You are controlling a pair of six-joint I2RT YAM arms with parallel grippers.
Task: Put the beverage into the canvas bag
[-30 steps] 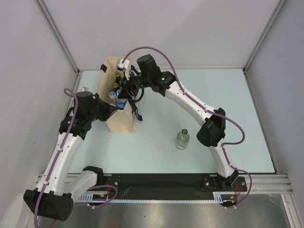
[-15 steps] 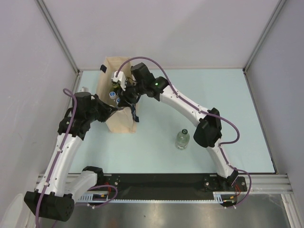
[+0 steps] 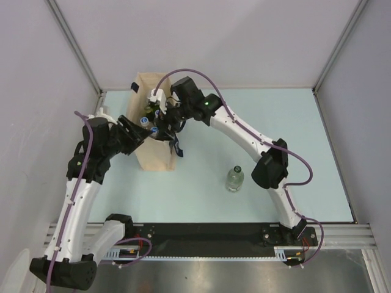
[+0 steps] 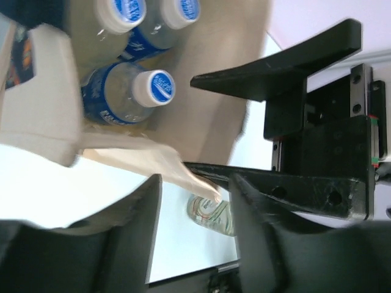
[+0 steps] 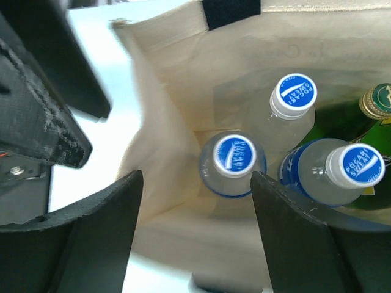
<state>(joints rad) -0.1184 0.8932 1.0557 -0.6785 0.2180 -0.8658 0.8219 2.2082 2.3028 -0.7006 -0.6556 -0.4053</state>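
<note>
Right wrist view: right gripper point(image 5: 194, 180) hangs released over bottles point(image 5: 235, 160) inside the canvas bag point(image 5: 162, 122), left gripper point(image 4: 195, 183) released at its rim; next, I think, comes reaching the lone bottle point(image 3: 234, 178) on the table point(image 3: 293, 134).

Beige canvas bag point(image 5: 171, 110) with navy strap point(image 5: 232, 11); blue-labelled bottles point(image 5: 235, 160) capped white with blue print; green glass bottle point(image 5: 339, 122) capped gold; pale mint table point(image 3: 256, 128).
</note>
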